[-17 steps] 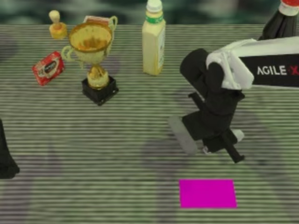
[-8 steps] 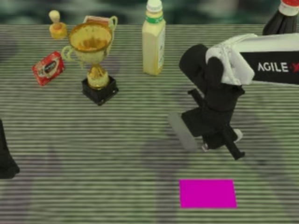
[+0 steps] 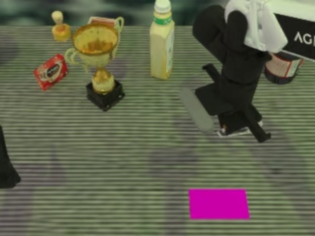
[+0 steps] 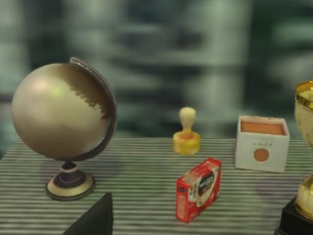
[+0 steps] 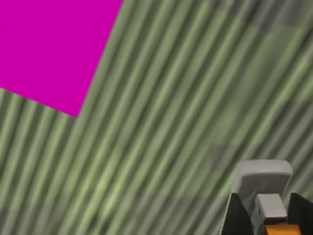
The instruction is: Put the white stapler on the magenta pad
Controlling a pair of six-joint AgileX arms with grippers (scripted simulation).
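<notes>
My right gripper (image 3: pixel 241 128) hangs above the table right of centre, shut on the white stapler (image 3: pixel 235 132), of which only a pale edge peeks out under the black fingers. The right wrist view shows the stapler's off-white end (image 5: pixel 261 178) clamped between the two dark fingers (image 5: pixel 234 218), clear of the striped cloth. The magenta pad (image 3: pixel 219 203) lies flat near the front edge, apart from the gripper and nearer the front; its corner also shows in the right wrist view (image 5: pixel 49 49). My left gripper (image 3: pixel 5 169) is parked at the table's left edge.
A gold trophy (image 3: pixel 96 59), a red packet (image 3: pixel 50 71), a yellow stamp (image 3: pixel 60 27) and a cream bottle (image 3: pixel 161 44) stand at the back. A dark bottle (image 3: pixel 281 66) is half hidden behind the right arm. The left wrist view shows a globe (image 4: pixel 61 112) and a white box (image 4: pixel 261 143).
The right arm has risen and drawn toward the back of the table with the stapler in its grip, and it now covers part of the dark bottle. The left arm has not moved.
</notes>
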